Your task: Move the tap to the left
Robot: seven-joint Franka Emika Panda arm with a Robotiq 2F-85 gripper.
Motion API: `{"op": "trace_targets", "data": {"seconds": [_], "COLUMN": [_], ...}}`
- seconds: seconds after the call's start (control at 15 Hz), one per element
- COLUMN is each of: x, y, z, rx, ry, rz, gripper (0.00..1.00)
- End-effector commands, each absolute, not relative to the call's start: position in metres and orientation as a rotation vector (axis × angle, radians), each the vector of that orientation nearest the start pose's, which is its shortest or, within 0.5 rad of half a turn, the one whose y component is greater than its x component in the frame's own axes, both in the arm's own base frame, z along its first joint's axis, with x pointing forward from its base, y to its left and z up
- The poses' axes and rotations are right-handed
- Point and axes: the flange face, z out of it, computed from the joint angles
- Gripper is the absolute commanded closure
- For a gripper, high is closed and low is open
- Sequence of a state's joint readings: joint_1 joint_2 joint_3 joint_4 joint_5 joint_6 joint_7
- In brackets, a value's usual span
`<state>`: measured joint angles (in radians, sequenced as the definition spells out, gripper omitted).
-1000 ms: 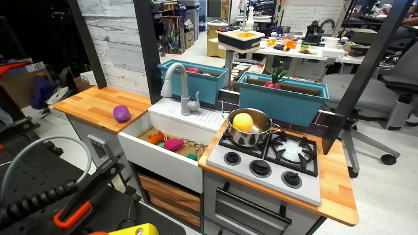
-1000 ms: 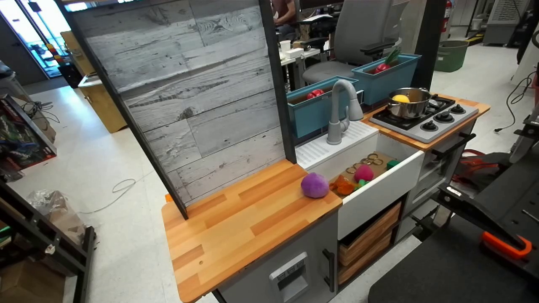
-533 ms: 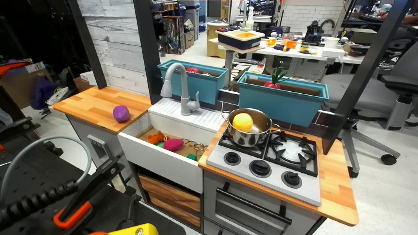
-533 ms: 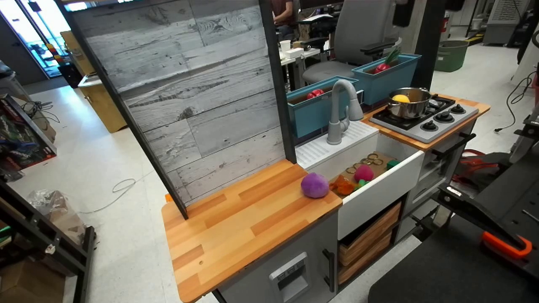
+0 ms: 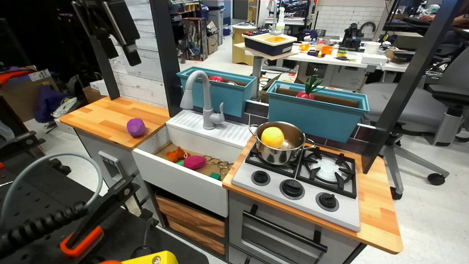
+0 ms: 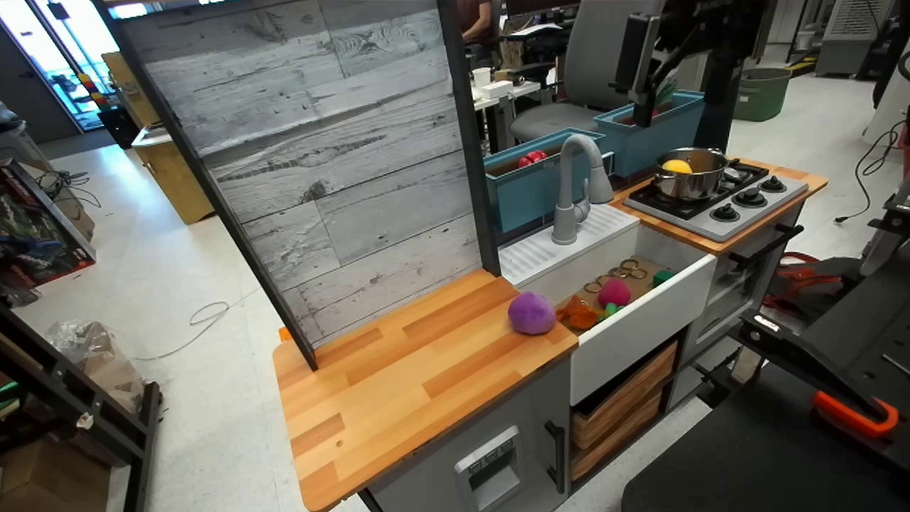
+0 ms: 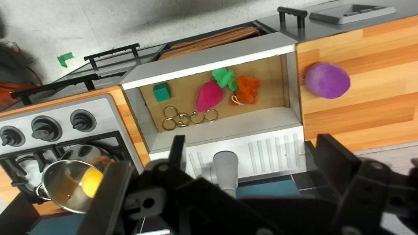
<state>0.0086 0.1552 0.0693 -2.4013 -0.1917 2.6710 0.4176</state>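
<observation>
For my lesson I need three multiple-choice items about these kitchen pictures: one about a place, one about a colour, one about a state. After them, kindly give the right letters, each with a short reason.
1. Where is the yellow ball?
A. In the sink
B. On the wooden counter
C. In the metal pot

2. What colour is the tap?
A. Grey
B. Red
C. Green

3. How do the jaws stand?
A. Shut on the tap
B. Open
C. Shut on nothing

1 C: both exterior views show the ball inside the pot's rim.
2 A: its curved neck is plainly grey in both exterior views.
3 B: in the wrist view they stand well apart, and both exterior views show them away from the tap.
</observation>
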Motion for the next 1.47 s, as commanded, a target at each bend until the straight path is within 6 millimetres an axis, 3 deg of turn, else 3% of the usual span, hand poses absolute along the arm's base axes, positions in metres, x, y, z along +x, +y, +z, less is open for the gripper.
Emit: {"op": "trace_targets", "data": {"seconds": [0.0,0.27,0.67,1.2,1.4], "x": [0.544,0.571,0.603,0.626,0.63], "y": [0.033,0.025,0.036,0.055,0.066], "z": [0.229,0.192,0.145,0.115,0.113], "rx": [-3.185,-3.204,-3.287,-3.349,-3.366], "ry": [0.346,0.367,0.291,0.174,0.092], "rz": [-0.254,-0.281,-0.291,-0.318,-0.379], "gripper": [0.0,0.0,0.0,0.0,0.0]}}
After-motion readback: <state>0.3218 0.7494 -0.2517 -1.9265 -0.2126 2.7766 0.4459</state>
